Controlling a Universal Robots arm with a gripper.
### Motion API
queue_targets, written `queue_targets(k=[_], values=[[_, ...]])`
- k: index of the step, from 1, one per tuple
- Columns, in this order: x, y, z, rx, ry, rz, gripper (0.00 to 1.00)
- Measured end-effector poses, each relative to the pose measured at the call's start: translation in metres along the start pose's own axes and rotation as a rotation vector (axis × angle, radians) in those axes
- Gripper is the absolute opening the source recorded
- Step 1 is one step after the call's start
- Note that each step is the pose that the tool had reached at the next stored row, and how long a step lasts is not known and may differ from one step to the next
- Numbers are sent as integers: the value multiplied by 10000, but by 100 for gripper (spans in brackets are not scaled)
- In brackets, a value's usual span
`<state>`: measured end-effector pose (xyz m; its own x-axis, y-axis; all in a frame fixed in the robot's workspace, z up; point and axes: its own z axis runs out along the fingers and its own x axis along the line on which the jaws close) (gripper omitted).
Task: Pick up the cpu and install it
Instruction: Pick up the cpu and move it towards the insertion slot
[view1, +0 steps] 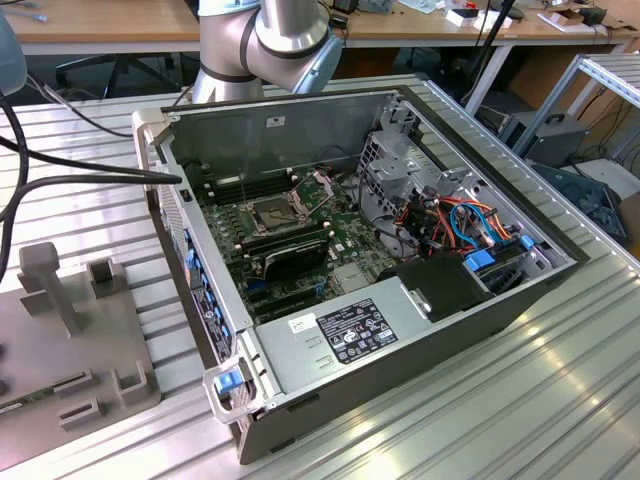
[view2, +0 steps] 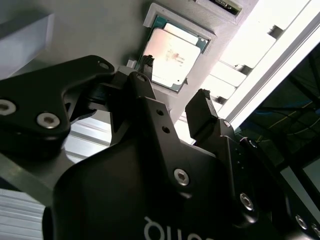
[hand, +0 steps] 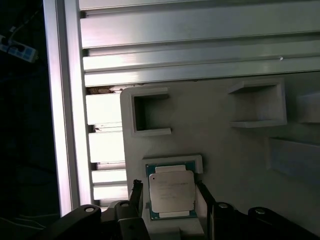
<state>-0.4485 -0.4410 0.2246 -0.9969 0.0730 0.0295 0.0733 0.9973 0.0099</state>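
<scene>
One big ribbed metal table (view1: 540, 400) carries the whole setup. On it sits an open computer case (view1: 300, 125), and at the exterior view's left of that there's a grey holder plate (view1: 60, 390) with blocks and slots on it. The arm (view1: 285, 35) rises behind the case. Inside the case is the green motherboard (view1: 345, 245) with the dark square socket (view1: 272, 212) on it, well apart from the plate.

In both wrist views the gripper (hand: 168, 187) hangs over what looks like that same grey plate. The cpu (hand: 171, 192) lies flat in a shallow square pocket (hand: 198, 161) there, silvery face up. The gripper is about half open with one finger on each side of the chip, and it's got hold of nothing. In the first wrist view there's a sliver of gap on both sides, so I'd say it isn't touching. How high it sits above the chip, I can't tell.

My read: this is the pick-up step, lined up but not grabbed, and the install hasn't started. The grab calls for getting low enough to catch those thin edges squarely. The chip is so flat that a tilted or off-centre squeeze could pop it out of the pocket.
</scene>
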Motion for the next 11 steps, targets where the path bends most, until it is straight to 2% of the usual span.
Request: queue_targets(k=[11], values=[[-9, -23, 96, 0, 0, 0, 54]])
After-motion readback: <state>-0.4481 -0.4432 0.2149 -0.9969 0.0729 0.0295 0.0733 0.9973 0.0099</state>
